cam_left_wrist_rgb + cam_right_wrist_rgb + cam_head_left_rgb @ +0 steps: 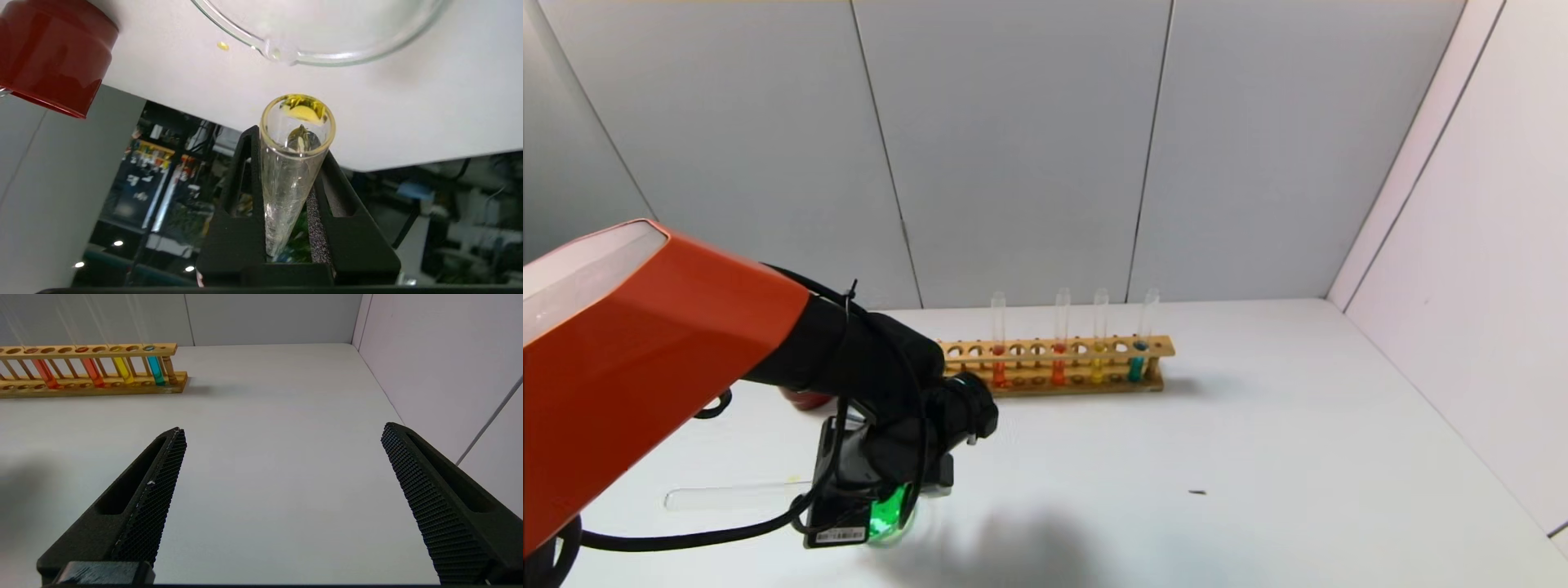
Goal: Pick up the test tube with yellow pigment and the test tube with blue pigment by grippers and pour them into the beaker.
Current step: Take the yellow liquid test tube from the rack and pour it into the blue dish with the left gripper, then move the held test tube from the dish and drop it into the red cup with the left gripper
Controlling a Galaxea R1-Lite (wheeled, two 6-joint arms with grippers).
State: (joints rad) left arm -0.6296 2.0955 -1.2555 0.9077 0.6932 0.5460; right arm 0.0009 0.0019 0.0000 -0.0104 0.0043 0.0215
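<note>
My left gripper [874, 498] [290, 143] is shut on the test tube with yellow pigment [292, 175], held about level; it shows as a clear tube [727, 496] reaching left of the claw. A little yellow liquid sits at its mouth. The beaker [327, 57] has its lip just beyond the mouth; the claw mostly hides it in the head view. A second yellow tube [1098, 359] [122, 369] and the test tube with blue pigment [1137, 363] [155, 370] stand in the rack. My right gripper [282, 428] is open and empty above bare table.
The wooden rack [1054, 384] [90, 388] stands at the back and also holds two orange-red tubes [999, 371]. A dark red cup [53, 53] [805, 400] stands behind the left arm. A yellow drop [222, 45] lies beside the beaker. White walls close the back and right.
</note>
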